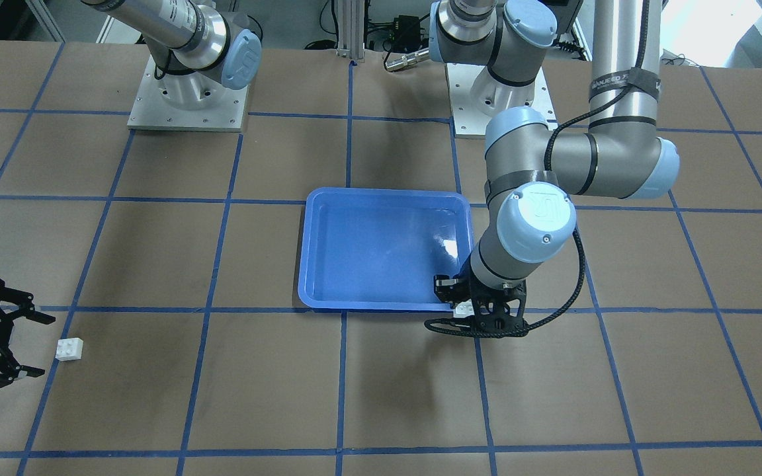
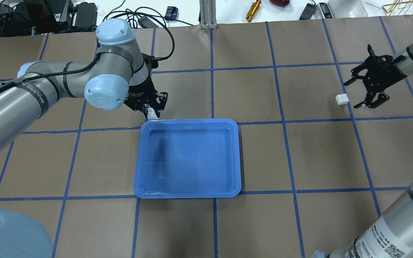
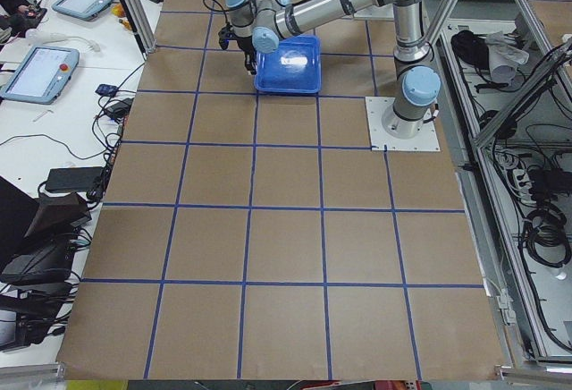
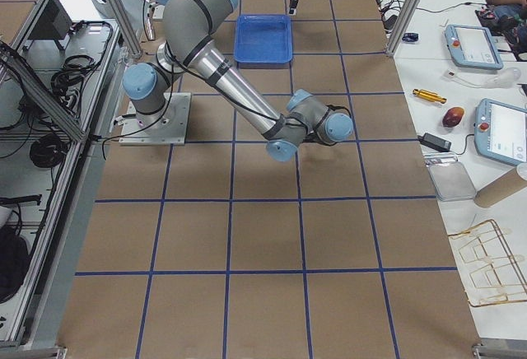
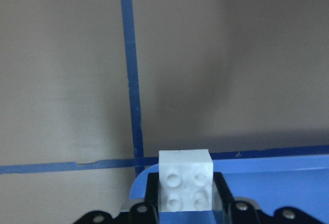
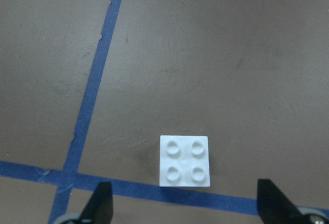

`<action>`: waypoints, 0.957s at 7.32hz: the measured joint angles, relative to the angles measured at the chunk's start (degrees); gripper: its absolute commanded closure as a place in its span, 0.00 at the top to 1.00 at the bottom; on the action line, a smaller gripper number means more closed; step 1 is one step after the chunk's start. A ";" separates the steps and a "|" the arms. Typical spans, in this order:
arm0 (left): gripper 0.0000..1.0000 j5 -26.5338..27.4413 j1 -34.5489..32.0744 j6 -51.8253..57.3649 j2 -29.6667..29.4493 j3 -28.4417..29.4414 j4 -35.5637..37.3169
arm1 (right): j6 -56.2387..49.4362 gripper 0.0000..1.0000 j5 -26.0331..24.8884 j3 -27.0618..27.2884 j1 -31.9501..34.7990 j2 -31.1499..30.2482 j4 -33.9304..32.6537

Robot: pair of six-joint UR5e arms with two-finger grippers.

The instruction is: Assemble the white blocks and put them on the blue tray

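Observation:
The blue tray (image 2: 188, 157) lies in the middle of the table, with nothing in it. My left gripper (image 2: 152, 110) is shut on a white four-stud block (image 2: 151, 114) and holds it over the tray's far left corner; the left wrist view shows the block (image 5: 185, 180) between the fingers, above the tray's rim (image 5: 267, 167). A second white block (image 2: 342, 99) lies on the table at the far right. My right gripper (image 2: 350, 95) is open just beside it, jaws spread wide. In the right wrist view that block (image 6: 184, 161) sits just ahead of the two fingertips.
Blue tape lines (image 2: 212, 93) divide the brown table into squares. The arm bases (image 1: 186, 99) stand at the robot's edge. Cables and tools (image 2: 253, 9) lie beyond the far edge.

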 measured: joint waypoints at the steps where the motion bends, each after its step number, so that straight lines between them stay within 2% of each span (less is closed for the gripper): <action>1: 0.00 0.09 -1.22 -1.75 1.29 -1.50 0.07 | 0.84 0.98 -0.21 0.01 0.24 0.21 -0.02; 2: 0.00 0.16 -3.44 -4.00 2.65 -3.18 0.05 | 2.14 0.95 -0.29 0.02 0.33 0.45 0.02; 3: 0.00 0.13 -5.92 -5.89 3.95 -5.51 0.40 | 3.43 0.87 -0.32 0.03 0.35 0.62 0.07; 4: 0.00 -0.05 -7.42 -6.71 4.90 -8.15 1.91 | 4.16 0.72 -0.33 0.04 0.42 0.68 0.10; 7: 0.00 -0.66 -8.87 -8.33 4.95 -14.82 12.42 | 4.23 0.00 -0.39 -0.04 0.53 0.68 -0.11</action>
